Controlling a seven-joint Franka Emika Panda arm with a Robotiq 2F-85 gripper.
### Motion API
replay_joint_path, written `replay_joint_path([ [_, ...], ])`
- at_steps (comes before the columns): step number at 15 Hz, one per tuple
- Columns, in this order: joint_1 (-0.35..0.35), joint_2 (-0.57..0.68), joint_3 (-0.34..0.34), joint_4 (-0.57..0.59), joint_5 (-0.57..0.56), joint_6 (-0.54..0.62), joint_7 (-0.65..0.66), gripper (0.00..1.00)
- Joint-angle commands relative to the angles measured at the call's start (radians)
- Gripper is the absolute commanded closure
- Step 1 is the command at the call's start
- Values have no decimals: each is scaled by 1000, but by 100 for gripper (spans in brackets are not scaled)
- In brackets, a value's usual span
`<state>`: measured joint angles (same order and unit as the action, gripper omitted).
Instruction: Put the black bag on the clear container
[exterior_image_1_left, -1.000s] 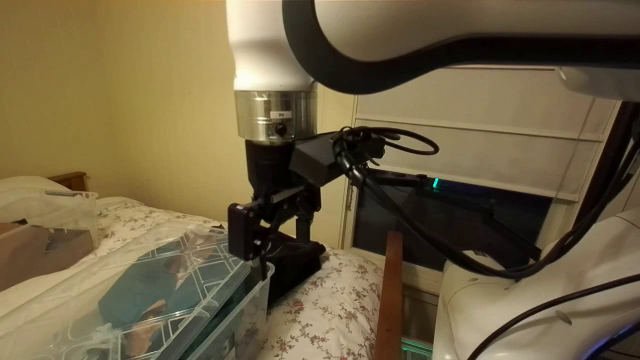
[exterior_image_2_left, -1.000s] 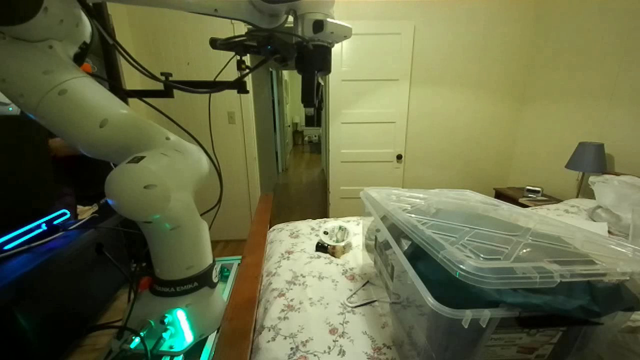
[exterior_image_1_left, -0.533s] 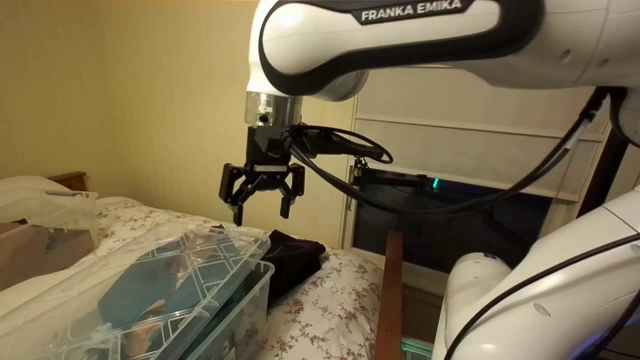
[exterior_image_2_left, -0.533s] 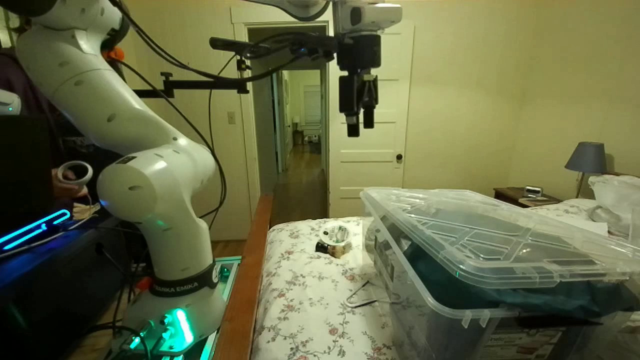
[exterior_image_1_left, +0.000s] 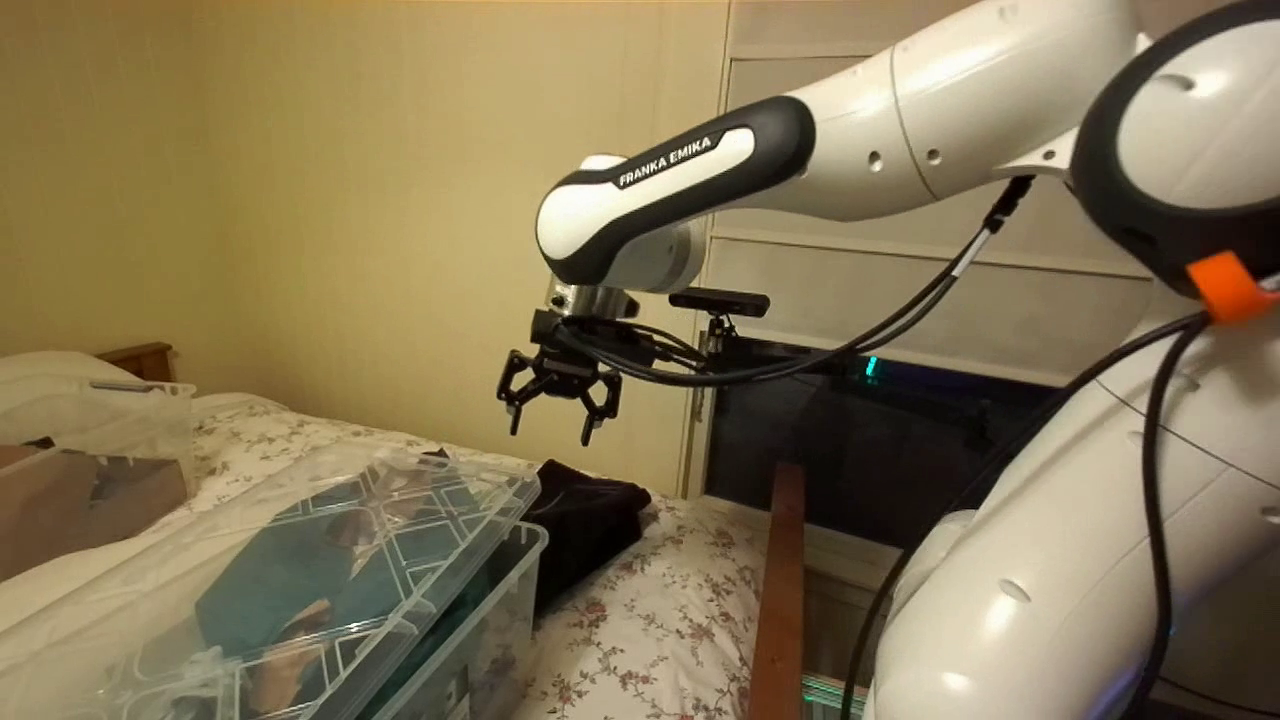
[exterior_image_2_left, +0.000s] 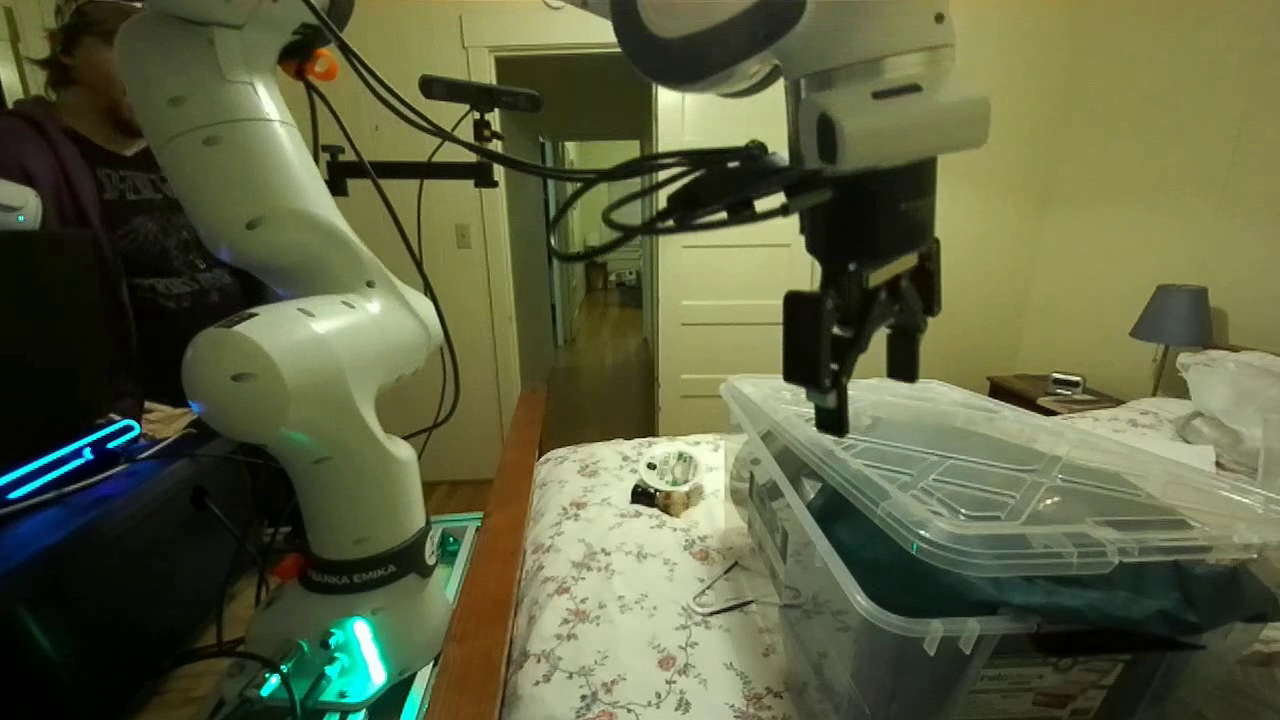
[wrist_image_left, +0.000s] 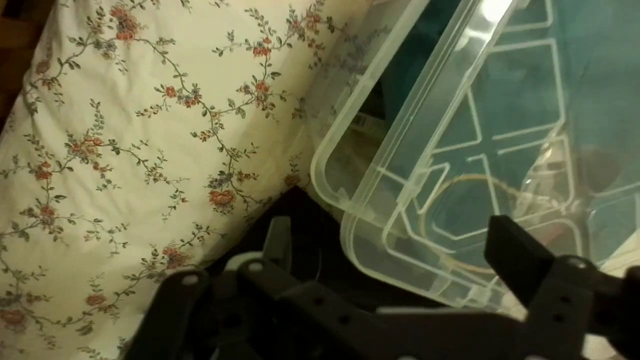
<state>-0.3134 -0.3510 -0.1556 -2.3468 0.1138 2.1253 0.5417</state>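
Observation:
The black bag (exterior_image_1_left: 590, 520) lies as a soft dark heap on the floral bedding, beside the end of the clear container. In the wrist view the bag (wrist_image_left: 310, 220) shows dark near the container's corner, partly behind the fingers. The clear container (exterior_image_1_left: 520, 590) has a ribbed lid (exterior_image_2_left: 980, 470) lying askew, with teal material inside; its rim also shows in the wrist view (wrist_image_left: 345, 130). My gripper (exterior_image_1_left: 551, 433) is open and empty, in the air above. In the wrist view the gripper (wrist_image_left: 389, 232) has one finger over the bag and one over the lid. It also shows in an exterior view (exterior_image_2_left: 867, 395).
A wooden bed rail (exterior_image_1_left: 780, 600) stands between robot and bed. A white round tub (exterior_image_2_left: 671, 468), a brush (exterior_image_2_left: 660, 498) and a bent white piece (exterior_image_2_left: 725, 595) lie on the bedding. Another clear bin (exterior_image_1_left: 120, 440) stands farther along. A camera on a stand (exterior_image_2_left: 480, 95) is near the arm.
My gripper has moved across, away from one camera and toward the other, now over the bag and container end. Its open fingers show more clearly. The bag and container have not moved.

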Motion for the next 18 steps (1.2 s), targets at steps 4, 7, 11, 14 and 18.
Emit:
replay_joint_path([
  [4,-24,152,-75,-4,43,175,62,0],
  [7,-21,190,-84,0,44,194,58,0],
  [11,-20,168,-80,0,44,191,58,0],
  [14,-20,231,-86,46,79,208,103,0],
  [18,-26,358,-121,134,125,227,174,0],
])
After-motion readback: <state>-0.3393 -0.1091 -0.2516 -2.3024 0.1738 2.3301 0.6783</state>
